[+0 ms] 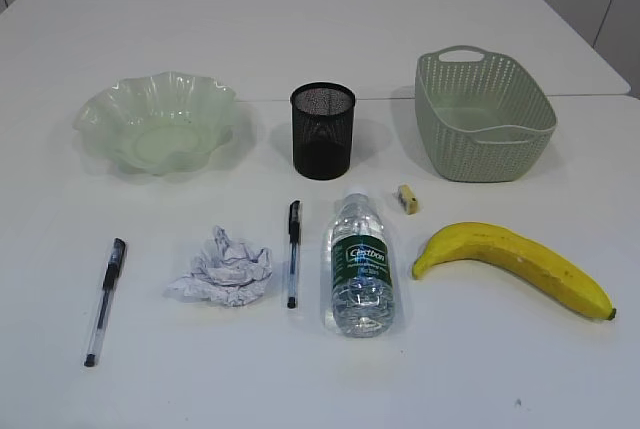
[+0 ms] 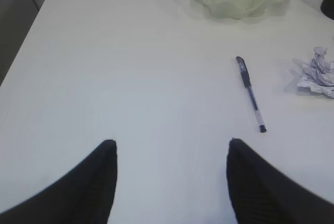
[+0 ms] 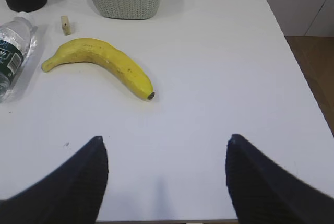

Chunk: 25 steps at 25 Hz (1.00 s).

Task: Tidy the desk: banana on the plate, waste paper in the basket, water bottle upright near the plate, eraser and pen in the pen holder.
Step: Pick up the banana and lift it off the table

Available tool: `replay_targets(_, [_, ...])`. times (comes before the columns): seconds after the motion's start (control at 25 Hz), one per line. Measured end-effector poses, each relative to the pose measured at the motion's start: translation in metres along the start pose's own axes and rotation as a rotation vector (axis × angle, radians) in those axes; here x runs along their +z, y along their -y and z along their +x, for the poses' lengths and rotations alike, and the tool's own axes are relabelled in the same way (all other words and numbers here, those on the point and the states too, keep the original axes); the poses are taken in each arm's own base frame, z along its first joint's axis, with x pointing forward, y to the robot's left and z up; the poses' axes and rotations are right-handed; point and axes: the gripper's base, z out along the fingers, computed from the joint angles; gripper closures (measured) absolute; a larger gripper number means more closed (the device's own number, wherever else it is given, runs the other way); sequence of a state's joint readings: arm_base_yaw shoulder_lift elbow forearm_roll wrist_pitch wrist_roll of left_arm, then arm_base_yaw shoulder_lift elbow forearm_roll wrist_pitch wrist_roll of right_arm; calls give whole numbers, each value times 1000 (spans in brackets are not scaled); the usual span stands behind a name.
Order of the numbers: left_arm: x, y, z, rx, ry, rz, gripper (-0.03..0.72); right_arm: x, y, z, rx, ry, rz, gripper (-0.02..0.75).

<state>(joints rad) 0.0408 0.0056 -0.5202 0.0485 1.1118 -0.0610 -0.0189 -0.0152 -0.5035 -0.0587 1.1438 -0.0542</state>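
1. Hovering at the near edge of the desk (image 1: 320, 39): left gripper (image 2: 172, 145), jaws spread wide, nothing between them; right gripper (image 3: 164, 143), likewise spread wide and empty. Neither visible in the exterior view.
2. Lying nearest, at the left: one pen (image 1: 104, 300), flat, cap end away, well apart from the pen holder.
3. Lying in a loose row across the near half: waste paper (image 1: 226, 269), then a second pen (image 1: 293, 252) just beside it, then water bottle (image 1: 359, 265) on its side with cap pointing away, then banana (image 1: 512, 261) at the right, dark tip toward the right edge. Nothing sorted yet, judging by this spread.
4. Sitting a little farther, between bottle cap and basket: eraser (image 1: 407, 198), alone, touching nothing.
5. Standing farthest, in a row: plate (image 1: 105, 109) at the left, pen holder (image 1: 322, 131) in the middle, basket (image 1: 485, 139) at the right. Plate and basket visibly bare; inside of the holder hard to make out through the mesh.
6. Judging the layout: banana far from the plate, so probably a cross-desk carry; left pen close under the left gripper, banana close under the right, likely first picks.
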Motion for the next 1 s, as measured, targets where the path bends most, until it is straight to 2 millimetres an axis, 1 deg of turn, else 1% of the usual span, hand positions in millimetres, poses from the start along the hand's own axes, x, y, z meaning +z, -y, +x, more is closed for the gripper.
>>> replay_targets(0.48, [0,0,0,0,0,0,241,0,0,0,0,0,0,214])
replay_targets(1.0, [0,0,0,0,0,0,241,0,0,0,2,0,0,214])
